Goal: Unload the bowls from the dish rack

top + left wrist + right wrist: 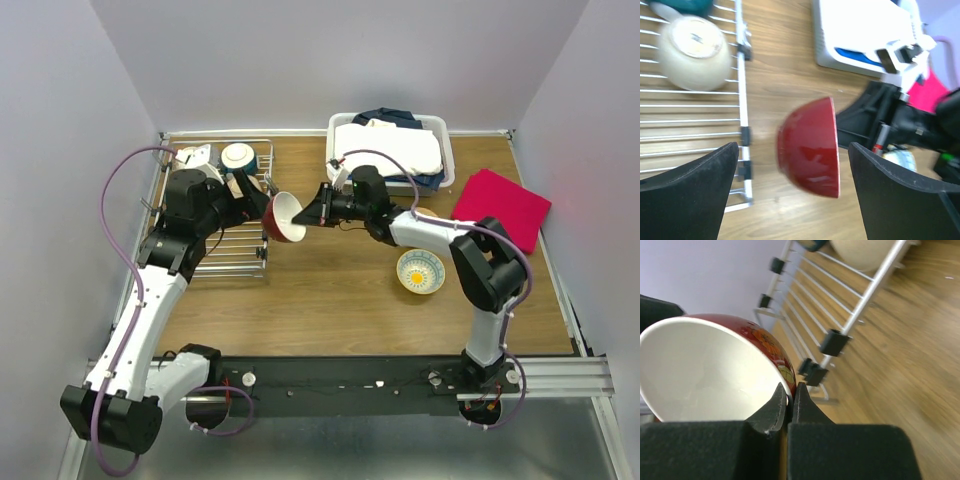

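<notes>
The red bowl [283, 218] is blurred in the left wrist view, partly hiding the right gripper [791, 390], which pinches it just beside the dish rack [235, 255]. The left gripper [792, 150] gapes wide, fingers flanking the bowl without touching.

The left arm [150, 300] and right arm [432, 232] share white link shells between bulky black joint housings, bolted to a black base rail [330, 392] studded with small screws, with a purple cable [104, 205] looping along the left, a second cable [380, 154] along the right, and broad matte-black wedge-shaped fingers [687, 200].
</notes>
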